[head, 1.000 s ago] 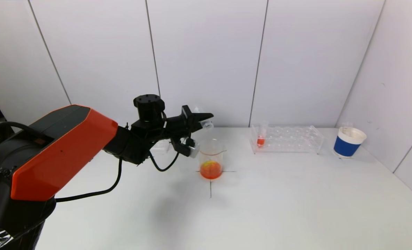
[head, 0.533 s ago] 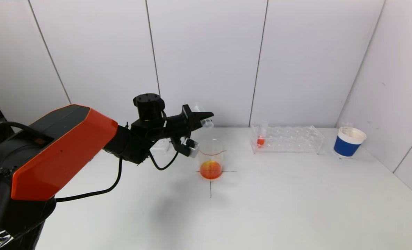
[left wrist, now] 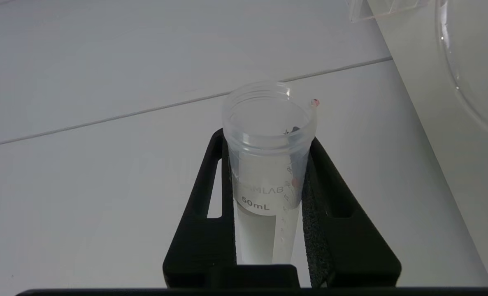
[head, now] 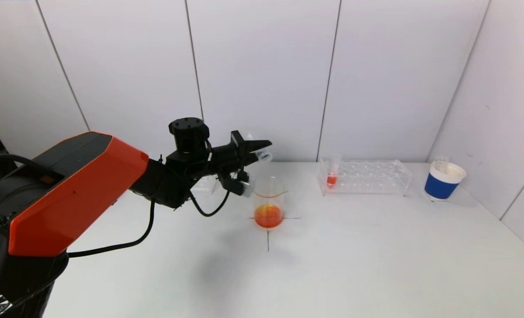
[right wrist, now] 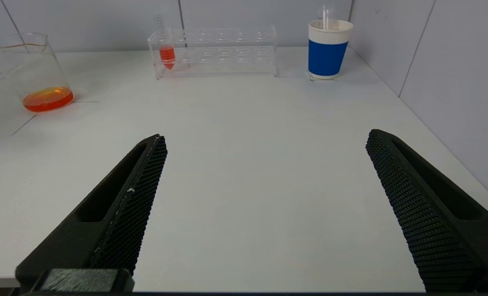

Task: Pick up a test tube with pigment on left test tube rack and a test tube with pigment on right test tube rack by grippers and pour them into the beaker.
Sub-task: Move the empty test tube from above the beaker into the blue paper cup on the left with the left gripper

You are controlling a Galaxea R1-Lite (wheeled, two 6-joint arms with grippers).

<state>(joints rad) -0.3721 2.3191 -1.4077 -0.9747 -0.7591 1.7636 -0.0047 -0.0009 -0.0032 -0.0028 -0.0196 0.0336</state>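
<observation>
Left gripper (head: 257, 150): raised above the table, fingers clamped on the sides of a clear test tube (left wrist: 268, 164); tube lies roughly level, mouth pointing away from the wrist.
Held tube: looks drained; wrist view shows only a few red droplets at the rim and on the inner wall. Marked 50 mL.
Beaker (head: 268, 201): below and just ahead of the left gripper, standing on a cross mark on the table (head: 355, 247); a shallow layer of orange-red liquid in the bottom.
Right gripper (right wrist: 264, 205): raised over the table on the right side, fingers spread wide, holding nothing; does not show in the head view.
Right rack (head: 366, 176): well ahead of the right gripper, near the back wall; clear plastic.
Red tube (head: 332, 174): upright in the rack's end slot nearest the beaker, red pigment in its lower part.
Paper cup (head: 443, 180): blue and white, beyond the rack's far end, near the side wall.
</observation>
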